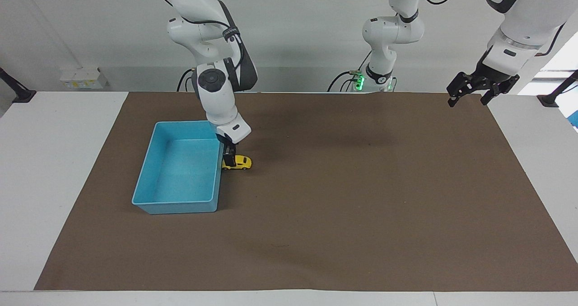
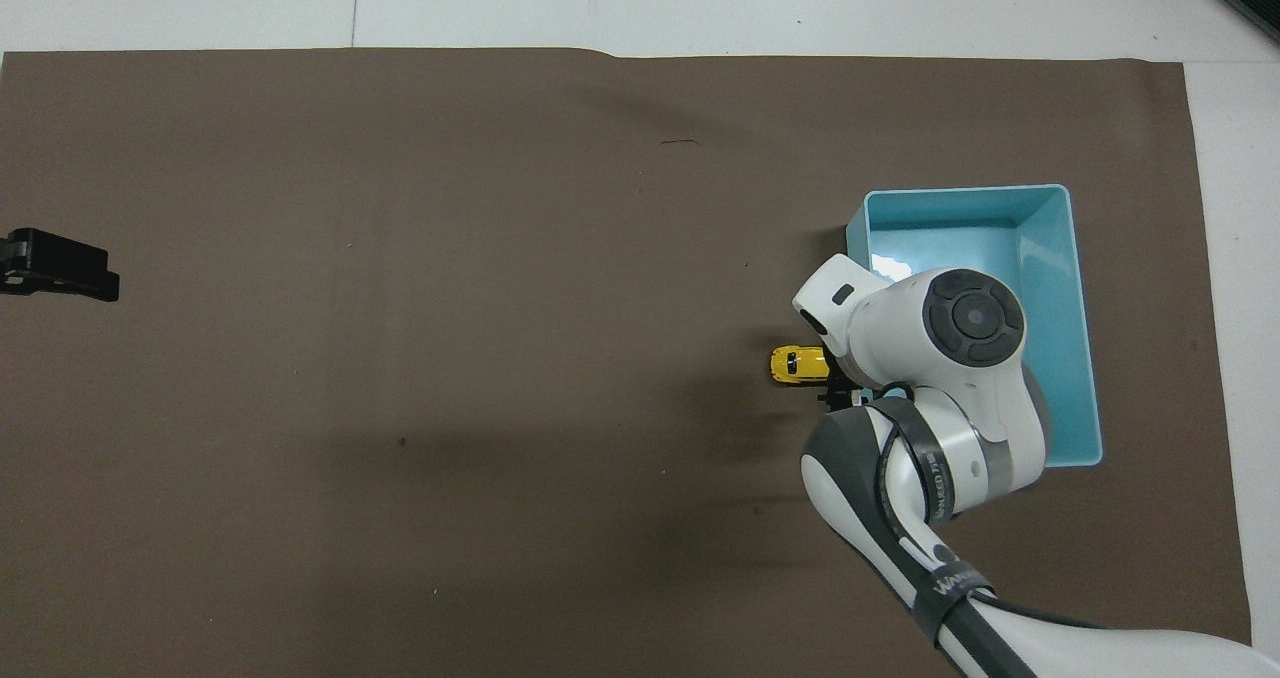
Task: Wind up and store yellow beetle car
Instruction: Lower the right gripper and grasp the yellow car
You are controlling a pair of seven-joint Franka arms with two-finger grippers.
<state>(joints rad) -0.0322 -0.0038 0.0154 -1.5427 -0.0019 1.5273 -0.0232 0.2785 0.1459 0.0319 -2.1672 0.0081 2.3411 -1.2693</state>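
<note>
the right pincer (image 1: 230, 155) is hanging low over the end of the yellow beetle car (image 1: 238, 162) that is sitting next to the blue bin (image 1: 153, 164), its dark fingers pointing straight down. from across the bench they are lining up edge-on, so i cannot see a gap between them; they are standing spread as wide as they go, and nothing is being held. whether the tips are touching the car's roof i cannot tell. from above, the white wrist is covering that end of the car (image 2: 796, 364), leaving only its other end showing.

the car is sitting on its wheels on the brown mat (image 1: 343, 197), just beside the bin's long wall on the side toward the left arm's end of the bench, its nose or tail almost against the wall. the bin (image 2: 1075, 288) is lying toward the right arm's end, with nothing inside it.

the left pincer (image 1: 467, 91) is waiting up in the air over the middle of the mat's edge at the left arm's end, its two fingers clearly spread apart and carrying nothing. in the overhead view only its dark tip (image 2: 60, 265) is showing at the edge.

the white bench (image 1: 54, 170) is showing bare around the mat.
</note>
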